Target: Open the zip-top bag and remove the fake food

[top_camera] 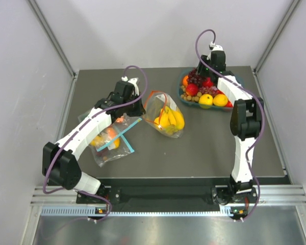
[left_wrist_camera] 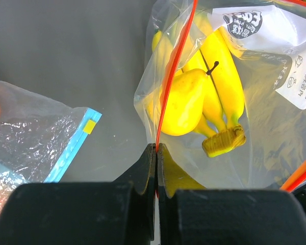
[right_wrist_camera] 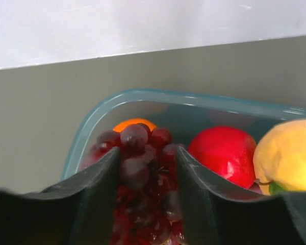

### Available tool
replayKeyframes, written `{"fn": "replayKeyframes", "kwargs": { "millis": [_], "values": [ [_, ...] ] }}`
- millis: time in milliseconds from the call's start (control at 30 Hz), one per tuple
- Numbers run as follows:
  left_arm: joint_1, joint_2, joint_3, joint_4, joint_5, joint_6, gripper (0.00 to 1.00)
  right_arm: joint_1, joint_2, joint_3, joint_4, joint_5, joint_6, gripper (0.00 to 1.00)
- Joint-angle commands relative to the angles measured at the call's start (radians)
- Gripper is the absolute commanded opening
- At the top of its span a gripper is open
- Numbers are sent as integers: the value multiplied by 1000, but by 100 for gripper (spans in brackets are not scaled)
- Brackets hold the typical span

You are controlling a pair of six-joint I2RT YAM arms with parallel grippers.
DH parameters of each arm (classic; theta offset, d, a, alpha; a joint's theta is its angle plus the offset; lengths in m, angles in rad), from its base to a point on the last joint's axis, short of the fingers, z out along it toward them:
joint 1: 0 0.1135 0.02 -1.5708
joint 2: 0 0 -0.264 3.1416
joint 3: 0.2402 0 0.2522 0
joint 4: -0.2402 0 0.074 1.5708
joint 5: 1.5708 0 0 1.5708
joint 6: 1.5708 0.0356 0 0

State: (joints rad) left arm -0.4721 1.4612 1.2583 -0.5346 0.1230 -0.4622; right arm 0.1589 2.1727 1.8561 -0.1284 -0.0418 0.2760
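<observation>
Two pincers are sharing the work: the left pincer [left_wrist_camera: 157,151] is clamping the red zip strip [left_wrist_camera: 168,92] of the bag [left_wrist_camera: 268,132], which is lying mid-tabletop [top_camera: 209,148] with its mouth gaping and the bananas [left_wrist_camera: 222,87] and lemon [left_wrist_camera: 186,102] inside. The right pincer [right_wrist_camera: 145,168] is opening just over the grapes [right_wrist_camera: 137,153] in the tub [right_wrist_camera: 194,98] (unloading them, I judge). Next it is needing to reach into the bag for the remaining fruit while the left is anchoring it.
</observation>
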Motion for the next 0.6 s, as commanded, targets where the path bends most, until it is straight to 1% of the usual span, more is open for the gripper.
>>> {"fn": "replayKeyframes", "kwargs": {
  "millis": [0,67,100,133,233,267,400,433,567],
  "values": [
    [4,-42,-7,13,13,-9,0,-7,-63,-17,10,36,-11,55],
    [4,-41,-5,16,17,-7,0,-13,-77,-24,10,36,-1,65],
    [4,-42,-4,18,20,-4,0,-16,-85,-40,13,37,2,68],
    [4,-42,-4,19,18,-4,0,-19,-106,-49,19,37,3,76],
    [6,-45,-5,22,21,-1,0,-22,-166,-103,64,37,-8,80],
    [4,-47,-8,24,23,0,0,-24,-183,-122,84,37,-9,84],
    [4,-47,-11,30,32,3,0,-38,-267,-152,102,37,-20,86],
    [4,-47,-11,33,32,5,0,-39,-281,-158,105,61,-20,86],
    [4,-48,-10,50,44,3,0,-51,-344,-175,105,82,-37,87]
  ]
}}
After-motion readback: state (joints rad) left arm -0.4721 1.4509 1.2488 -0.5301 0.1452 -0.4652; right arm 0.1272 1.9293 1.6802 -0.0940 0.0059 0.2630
